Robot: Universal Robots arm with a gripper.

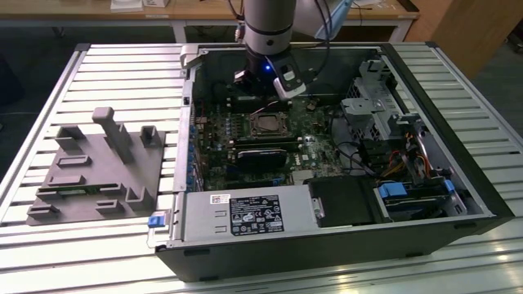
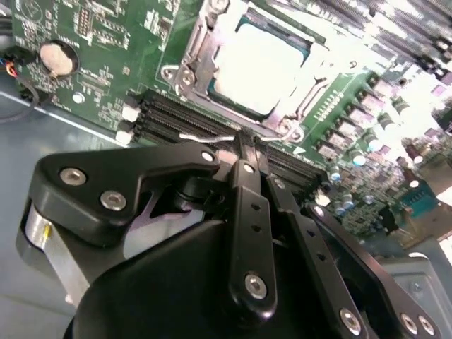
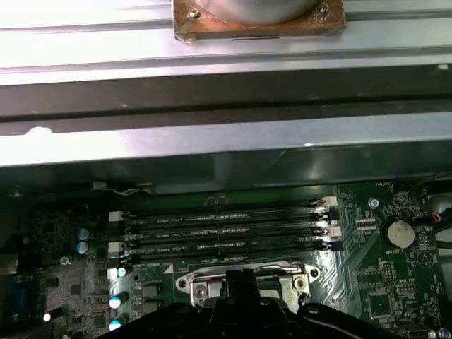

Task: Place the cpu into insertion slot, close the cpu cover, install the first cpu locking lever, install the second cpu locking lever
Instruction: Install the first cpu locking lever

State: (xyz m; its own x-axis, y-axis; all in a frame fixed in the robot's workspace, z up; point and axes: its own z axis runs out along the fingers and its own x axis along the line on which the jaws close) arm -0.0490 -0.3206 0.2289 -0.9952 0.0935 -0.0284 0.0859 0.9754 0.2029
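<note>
I see the gripper (image 2: 246, 147) with its 2 fingers pressed together, tips just beside the edge of the cpu cover (image 2: 192, 55) — the cover lies flat over the cpu (image 2: 258, 63), seated in the insertion slot (image 1: 252, 122).

exterior overhead, wrist views near cpu cover (image 2: 185, 70) (image 3: 186, 282)

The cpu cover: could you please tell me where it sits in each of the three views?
Exterior view: cpu cover at mid-motherboard, beside the memory slots.
Second wrist view: cpu cover frames the bright cpu, just past the gripper.
First wrist view: cpu cover edge shows between the gripper and the memory slots.
Shared landmark: the memory slots, alongside the cpu cover in all three.
</note>
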